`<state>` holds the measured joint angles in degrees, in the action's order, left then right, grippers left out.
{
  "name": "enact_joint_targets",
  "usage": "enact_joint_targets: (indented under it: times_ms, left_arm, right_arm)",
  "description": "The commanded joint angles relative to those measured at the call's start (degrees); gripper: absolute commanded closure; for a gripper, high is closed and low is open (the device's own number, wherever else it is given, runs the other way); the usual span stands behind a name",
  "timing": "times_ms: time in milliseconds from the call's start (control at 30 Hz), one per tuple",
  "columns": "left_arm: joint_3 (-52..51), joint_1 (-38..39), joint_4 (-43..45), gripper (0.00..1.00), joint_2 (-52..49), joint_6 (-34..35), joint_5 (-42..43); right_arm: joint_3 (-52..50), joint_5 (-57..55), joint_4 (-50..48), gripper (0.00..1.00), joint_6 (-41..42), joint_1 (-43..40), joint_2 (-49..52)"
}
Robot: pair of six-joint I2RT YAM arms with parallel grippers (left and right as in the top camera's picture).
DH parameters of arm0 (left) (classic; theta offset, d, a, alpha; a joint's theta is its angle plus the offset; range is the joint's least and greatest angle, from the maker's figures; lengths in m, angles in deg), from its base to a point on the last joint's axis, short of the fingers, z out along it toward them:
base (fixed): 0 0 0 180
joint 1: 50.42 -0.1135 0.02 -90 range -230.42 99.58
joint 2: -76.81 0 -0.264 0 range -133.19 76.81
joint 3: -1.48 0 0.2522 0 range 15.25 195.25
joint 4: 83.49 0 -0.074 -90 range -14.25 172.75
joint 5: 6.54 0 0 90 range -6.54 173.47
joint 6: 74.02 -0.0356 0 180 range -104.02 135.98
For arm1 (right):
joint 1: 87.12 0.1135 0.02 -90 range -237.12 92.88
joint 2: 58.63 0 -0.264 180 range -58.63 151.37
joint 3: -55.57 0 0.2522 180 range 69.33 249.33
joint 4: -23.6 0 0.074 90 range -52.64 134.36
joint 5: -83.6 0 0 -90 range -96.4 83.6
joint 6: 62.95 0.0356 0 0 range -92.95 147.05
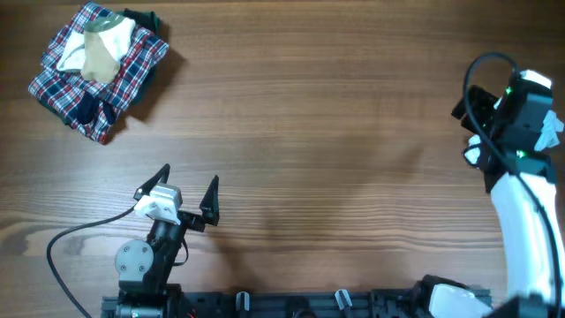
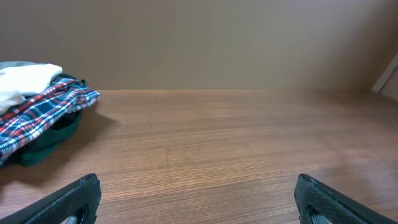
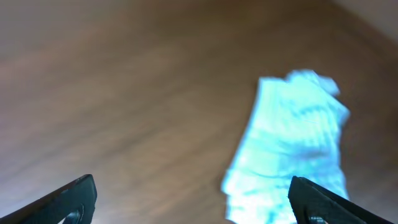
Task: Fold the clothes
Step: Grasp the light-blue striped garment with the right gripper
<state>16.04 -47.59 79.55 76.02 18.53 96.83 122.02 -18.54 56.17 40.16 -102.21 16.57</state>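
The clothes (image 3: 292,146) show as a small pale blue-white striped garment, blurred, lying on the wooden table in the right wrist view. A corner of the clothes (image 1: 553,132) peeks out beside my right arm (image 1: 519,115) at the table's far right edge in the overhead view. My right gripper (image 3: 193,196) is open above the table, and the garment lies ahead near its right finger (image 3: 323,199). My left gripper (image 1: 190,175) is open over bare wood near the front left, holding nothing. In the left wrist view the left gripper (image 2: 198,190) has only tabletop between its fingers.
A pile at the back left holds a red-navy-white plaid garment (image 1: 99,75) with a beige-cream garment (image 1: 99,49) on top. The same plaid garment (image 2: 43,109) appears at the left of the left wrist view over something dark green (image 2: 53,140). A black cable (image 1: 66,243) loops by the left arm's base.
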Motion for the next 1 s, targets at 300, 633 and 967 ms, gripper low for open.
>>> enact_joint_targets:
  times_ms: [300,633,967]
  left_arm:
    - [-0.4,-0.4,0.0,0.0,0.4,0.7,-0.4]
    - [-0.4,-0.4,0.0,0.0,0.4,0.7,-0.4]
    - [-0.4,-0.4,0.0,0.0,0.4,0.7,-0.4]
  right_arm:
    - [0.8,-5.0,-5.3,0.0,-4.6,-5.8,20.1]
    - [0.8,-6.1,-7.7,0.05,-5.7,-4.9,26.6]
    - [0.8,-6.6,-8.0,0.22,-7.1,-4.7,29.4]
